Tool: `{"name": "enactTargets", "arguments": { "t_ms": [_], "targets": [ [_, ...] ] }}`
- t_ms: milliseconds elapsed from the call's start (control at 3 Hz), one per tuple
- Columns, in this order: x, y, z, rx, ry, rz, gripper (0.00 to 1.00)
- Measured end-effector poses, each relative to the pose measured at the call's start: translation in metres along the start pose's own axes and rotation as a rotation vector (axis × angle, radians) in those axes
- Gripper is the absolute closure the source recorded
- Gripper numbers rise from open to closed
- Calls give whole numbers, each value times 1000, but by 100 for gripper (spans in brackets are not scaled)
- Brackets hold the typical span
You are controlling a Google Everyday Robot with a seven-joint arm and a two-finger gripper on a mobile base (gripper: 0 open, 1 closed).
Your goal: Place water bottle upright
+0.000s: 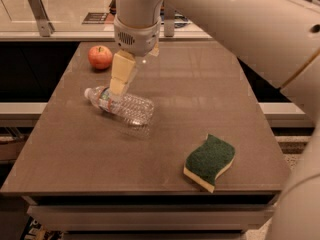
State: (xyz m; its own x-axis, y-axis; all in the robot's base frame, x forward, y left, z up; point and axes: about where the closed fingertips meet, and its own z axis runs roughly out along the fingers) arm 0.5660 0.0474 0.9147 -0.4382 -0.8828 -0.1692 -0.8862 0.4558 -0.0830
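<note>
The water bottle lies on its side on the brown table, left of the middle, with its white cap pointing left. My gripper hangs down from the arm above, and its pale fingers are still above the bottle. The bottle's label band is partly hidden behind the fingers.
A red apple sits at the table's back left. A green and yellow sponge lies near the front right corner. A counter with a metal bracket runs behind the table. My large white arm fills the upper right.
</note>
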Motion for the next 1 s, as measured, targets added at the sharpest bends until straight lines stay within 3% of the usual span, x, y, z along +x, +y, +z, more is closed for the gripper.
{"name": "enactTargets", "arguments": {
  "t_ms": [1000],
  "targets": [
    [-33, 37, 31, 48, 41, 28, 0]
  ]
}}
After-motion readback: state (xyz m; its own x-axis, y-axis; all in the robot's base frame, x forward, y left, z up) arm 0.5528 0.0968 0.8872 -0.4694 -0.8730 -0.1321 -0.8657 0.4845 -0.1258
